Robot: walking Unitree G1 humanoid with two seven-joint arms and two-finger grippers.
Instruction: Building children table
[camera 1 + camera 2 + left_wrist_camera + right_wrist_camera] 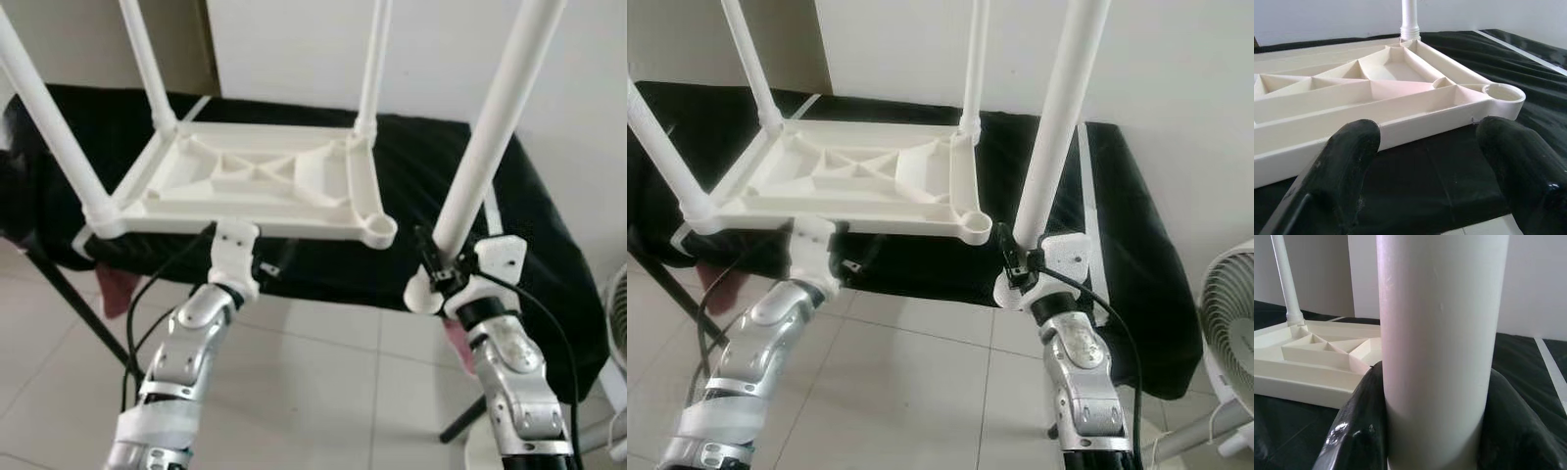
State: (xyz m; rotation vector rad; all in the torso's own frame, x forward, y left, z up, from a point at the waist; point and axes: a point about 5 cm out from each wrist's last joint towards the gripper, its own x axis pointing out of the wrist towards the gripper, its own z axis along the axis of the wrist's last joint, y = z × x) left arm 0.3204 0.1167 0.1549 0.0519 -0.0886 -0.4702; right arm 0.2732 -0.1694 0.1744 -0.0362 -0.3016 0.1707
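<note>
The left claw (1420,161) hangs wide open and empty just before the near edge of the upturned white tabletop (260,181), probably to steady it. The right claw (443,277), clamped around the loose fourth leg (490,137), holds it upright beside the empty corner socket (380,230), ready for insertion.

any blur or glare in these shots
Left wrist view: black fingers soft and out of focus, tabletop frame sharper. Right wrist view: the held leg is close and slightly soft. Eye views: even light, bright wall, no hard glare.

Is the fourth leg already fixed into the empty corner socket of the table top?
No, the right gripper holds the leg beside the empty socket.
</note>
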